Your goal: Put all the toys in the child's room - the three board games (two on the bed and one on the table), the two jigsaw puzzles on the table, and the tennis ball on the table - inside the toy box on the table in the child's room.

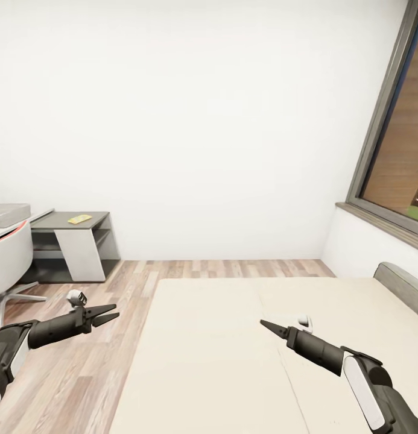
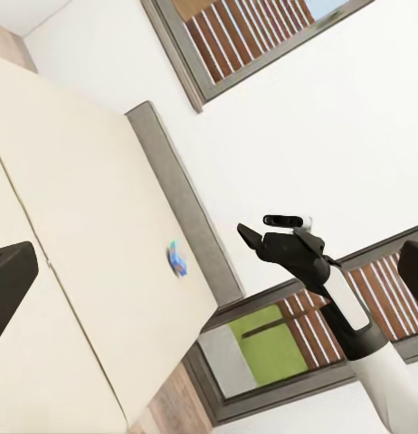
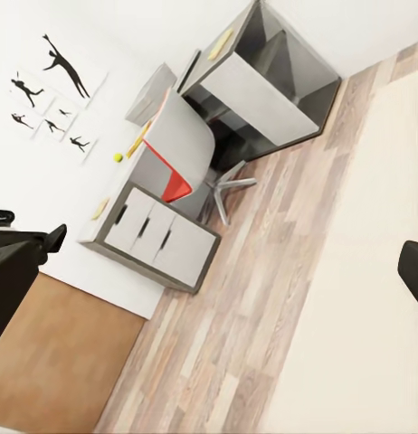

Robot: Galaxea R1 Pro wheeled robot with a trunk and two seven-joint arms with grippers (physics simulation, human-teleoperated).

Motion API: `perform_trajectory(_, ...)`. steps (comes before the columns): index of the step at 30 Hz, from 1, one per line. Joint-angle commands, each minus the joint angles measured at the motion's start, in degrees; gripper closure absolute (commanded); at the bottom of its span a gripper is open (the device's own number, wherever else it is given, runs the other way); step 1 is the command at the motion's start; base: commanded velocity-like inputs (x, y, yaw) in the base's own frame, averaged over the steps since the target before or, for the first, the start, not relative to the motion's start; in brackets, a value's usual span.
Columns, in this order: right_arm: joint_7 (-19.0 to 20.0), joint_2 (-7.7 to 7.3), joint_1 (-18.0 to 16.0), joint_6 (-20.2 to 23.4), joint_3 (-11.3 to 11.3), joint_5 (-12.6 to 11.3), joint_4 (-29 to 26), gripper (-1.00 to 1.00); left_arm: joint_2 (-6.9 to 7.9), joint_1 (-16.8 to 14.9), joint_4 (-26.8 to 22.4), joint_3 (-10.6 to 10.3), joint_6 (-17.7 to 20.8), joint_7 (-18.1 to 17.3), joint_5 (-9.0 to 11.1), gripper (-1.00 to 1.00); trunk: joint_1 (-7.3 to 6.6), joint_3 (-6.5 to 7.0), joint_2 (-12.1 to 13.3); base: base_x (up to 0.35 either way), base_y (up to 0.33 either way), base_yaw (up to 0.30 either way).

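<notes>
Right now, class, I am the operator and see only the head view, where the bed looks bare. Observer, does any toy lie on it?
Observer: Yes. The left wrist view shows a small blue board game lying flat on the bed, near its grey headboard.
Operator: And the tennis ball?
Observer: The right wrist view shows the tennis ball on the table, beside the red and grey chair.
Operator: What marks that wall?
Observer: Black silhouette pictures hang above the table.
</notes>
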Motion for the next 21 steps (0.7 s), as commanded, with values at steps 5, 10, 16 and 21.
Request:
perform_trajectory(5,0.1,-0.01,0.0,0.3,-0.1,-0.2,0.0,-1.0,0.0,0.0,0.0,0.0,0.6,-0.2,-0.1,-1.0,0.03,-0.09,-0.1,0.0,-0.216,-0.002)
perform_trajectory(10,0.1,-0.01,0.0,0.3,0.0,-0.1,0.0,-1.0,0.0,0.0,0.0,0.0,0.6,-0.2,-0.1,-1.0,0.03,-0.09,-0.1,0.0,-0.216,0.0)
perform_trajectory(16,0.1,0.02,0.0,0.3,0.0,-0.1,0.0,-1.0,0.0,0.0,0.0,0.0,0.6,-0.2,-0.1,-1.0,0.03,-0.37,-0.1,0.0,-0.216,0.0)
perform_trajectory(21,0.1,0.0,0.0,0.3,0.0,-0.1,0.0,-1.0,0.0,0.0,0.0,0.0,0.6,-0.2,-0.1,-1.0,0.03,-0.68,-0.1,0.0,-0.216,0.0)
